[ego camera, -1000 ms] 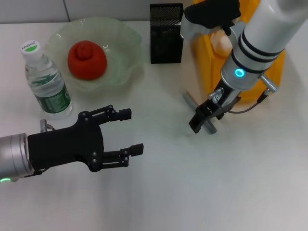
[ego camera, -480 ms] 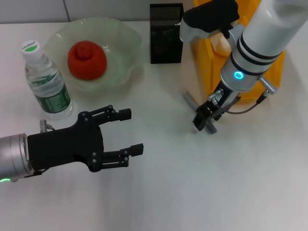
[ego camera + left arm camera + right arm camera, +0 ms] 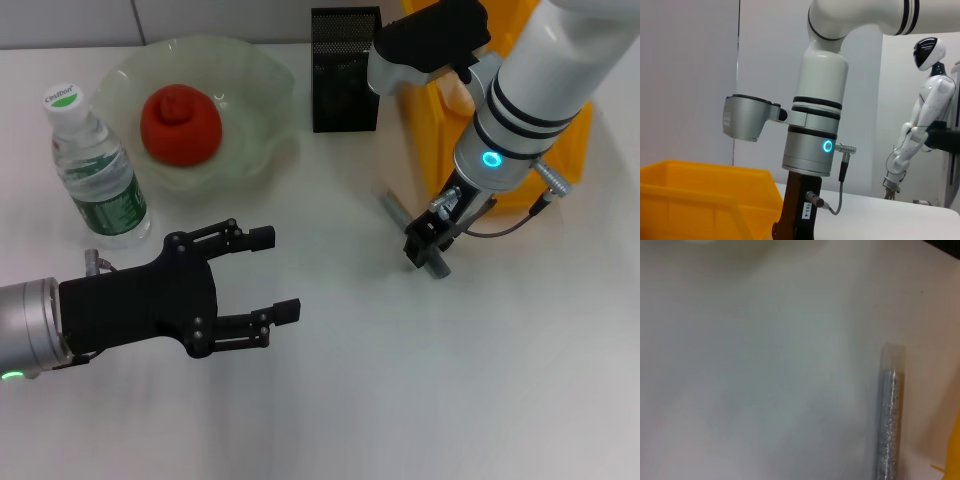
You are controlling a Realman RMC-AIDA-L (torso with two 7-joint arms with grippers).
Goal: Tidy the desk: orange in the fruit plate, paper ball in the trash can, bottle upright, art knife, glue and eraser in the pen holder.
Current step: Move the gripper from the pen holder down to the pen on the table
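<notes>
A slim grey glittery tube [image 3: 394,210], which looks like the glue, lies on the white desk; the right wrist view shows it [image 3: 887,415] close up with a clear cap. My right gripper [image 3: 425,250] points down directly over its near end. My left gripper [image 3: 283,273] hovers open and empty at the front left. The orange [image 3: 180,122] rests in the pale green fruit plate [image 3: 262,80]. The bottle [image 3: 95,165] stands upright at the left. The black mesh pen holder [image 3: 345,68] stands at the back. Art knife and eraser are out of view.
A yellow bin [image 3: 440,130] stands behind my right arm, with a pale lump [image 3: 457,88] inside. In the left wrist view, my right arm [image 3: 815,125] rises beside the bin [image 3: 705,200], and a white humanoid figure [image 3: 920,120] stands far behind.
My right gripper has shifted a little to the right and back along the grey tube. The left arm and everything else have stayed put.
</notes>
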